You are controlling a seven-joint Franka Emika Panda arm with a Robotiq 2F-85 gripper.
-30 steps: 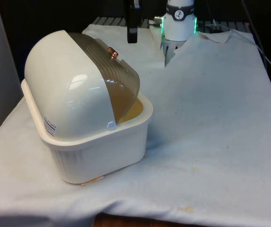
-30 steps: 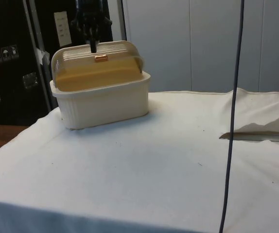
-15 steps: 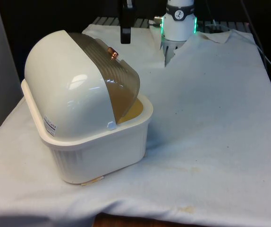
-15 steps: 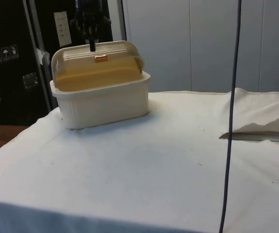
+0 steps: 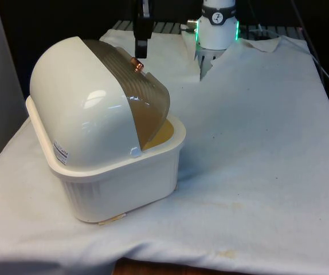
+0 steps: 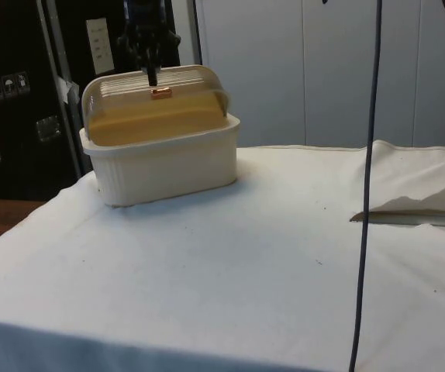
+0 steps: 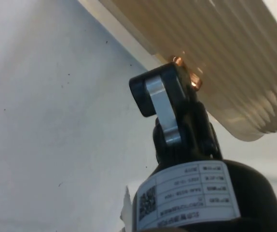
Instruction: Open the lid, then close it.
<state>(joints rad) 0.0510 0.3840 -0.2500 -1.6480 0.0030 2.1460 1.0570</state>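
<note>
A cream bread box (image 5: 96, 137) (image 6: 164, 167) stands on the white cloth at the front view's left. Its translucent brown roll-top lid (image 5: 144, 97) (image 6: 156, 112) (image 7: 230, 53) is drawn most of the way down, with a gap above the front rim through which the yellow inside shows. A small copper handle (image 5: 136, 63) (image 6: 160, 93) (image 7: 194, 80) sits on the lid. My black gripper (image 5: 140, 52) (image 6: 152, 77) (image 7: 159, 86) hangs just over the handle with its fingers together and nothing between them. It does not hold the handle.
The robot's white base (image 5: 218, 28) stands at the table's far end. A dark cable (image 6: 368, 201) hangs down in the side view, beside a fold in the cloth (image 6: 412, 217). The box sits close to the table's edge (image 5: 4, 149).
The gripper has moved towards the front view's left, from beside the handle to right above it. The box and lid have not moved.
</note>
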